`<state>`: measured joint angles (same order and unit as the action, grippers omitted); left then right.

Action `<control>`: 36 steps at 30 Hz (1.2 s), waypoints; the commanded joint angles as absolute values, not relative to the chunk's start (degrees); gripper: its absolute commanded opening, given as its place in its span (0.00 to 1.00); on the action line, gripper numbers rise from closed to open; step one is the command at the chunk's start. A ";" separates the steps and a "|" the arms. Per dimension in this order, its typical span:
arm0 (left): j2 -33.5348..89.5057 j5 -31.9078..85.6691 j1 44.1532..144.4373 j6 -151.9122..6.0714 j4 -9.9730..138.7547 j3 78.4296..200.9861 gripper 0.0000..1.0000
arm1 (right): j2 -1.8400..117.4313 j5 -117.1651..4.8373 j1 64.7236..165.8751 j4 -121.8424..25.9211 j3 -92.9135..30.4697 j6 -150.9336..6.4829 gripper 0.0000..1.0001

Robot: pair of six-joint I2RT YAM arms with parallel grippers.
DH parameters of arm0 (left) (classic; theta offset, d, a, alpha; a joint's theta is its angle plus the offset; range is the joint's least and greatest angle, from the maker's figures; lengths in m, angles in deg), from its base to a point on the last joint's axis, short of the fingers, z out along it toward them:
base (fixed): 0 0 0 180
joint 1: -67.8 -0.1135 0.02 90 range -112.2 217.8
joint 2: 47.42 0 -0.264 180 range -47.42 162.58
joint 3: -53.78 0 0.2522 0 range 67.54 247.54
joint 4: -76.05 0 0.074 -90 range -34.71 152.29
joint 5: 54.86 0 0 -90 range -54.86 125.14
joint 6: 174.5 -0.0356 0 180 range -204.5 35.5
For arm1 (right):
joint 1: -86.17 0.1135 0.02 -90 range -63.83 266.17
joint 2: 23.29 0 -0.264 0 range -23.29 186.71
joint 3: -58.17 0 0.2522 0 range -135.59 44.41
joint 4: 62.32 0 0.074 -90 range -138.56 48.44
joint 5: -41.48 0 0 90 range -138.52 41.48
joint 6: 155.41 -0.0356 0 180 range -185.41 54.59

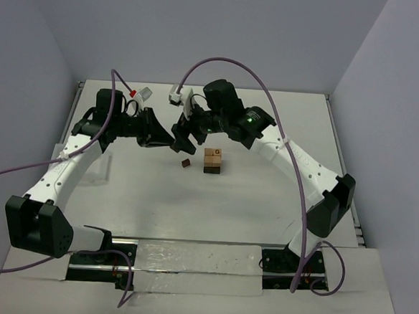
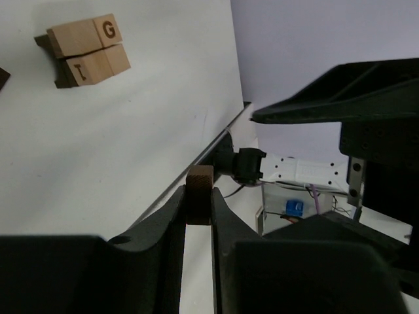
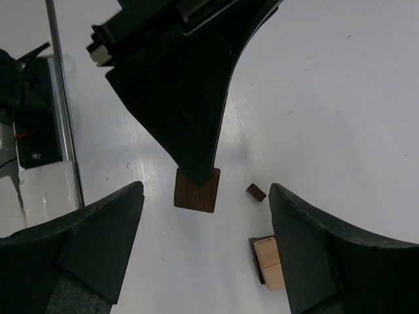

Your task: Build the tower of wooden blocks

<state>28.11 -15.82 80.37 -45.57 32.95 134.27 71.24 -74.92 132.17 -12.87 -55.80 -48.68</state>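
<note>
Two grippers meet above the white table (image 1: pixel 264 204). My left gripper (image 2: pixel 198 204) pinches a small dark brown wooden cube (image 3: pixel 196 190), and my right gripper (image 3: pixel 207 196) gapes wide around it, untouching. Nearby stands the tan-over-dark block stack (image 1: pixel 212 160), with a loose dark brown block (image 1: pixel 185 163) beside it.

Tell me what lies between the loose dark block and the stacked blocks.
Nothing: only bare table separates the loose dark block from the stacked blocks; the top and right wrist views show it.
</note>
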 commanded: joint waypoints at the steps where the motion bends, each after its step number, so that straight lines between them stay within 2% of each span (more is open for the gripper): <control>1: 28.31 -21.53 80.19 -45.06 35.08 134.05 0.00 | 73.32 -76.24 132.53 -7.09 -60.84 -47.41 0.81; 4: 28.34 -22.28 80.19 -45.47 34.96 133.57 0.00 | 74.60 -75.99 132.49 -4.71 -62.38 -46.90 0.79; 16: 30.45 -21.90 80.10 -46.01 34.16 133.81 0.00 | 77.61 -77.26 132.49 0.40 -65.71 -46.25 0.59; 19: 30.83 -21.64 80.10 -45.92 34.02 133.98 0.00 | 78.37 -77.90 132.49 1.73 -66.44 -46.14 0.57; 36: 30.62 -22.09 80.10 -44.74 35.69 132.73 0.00 | 81.13 -76.88 132.40 3.40 -68.35 -47.29 0.58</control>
<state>31.14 -20.66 80.37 -45.76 33.01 133.43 80.94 -77.00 132.17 3.36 -65.61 -46.75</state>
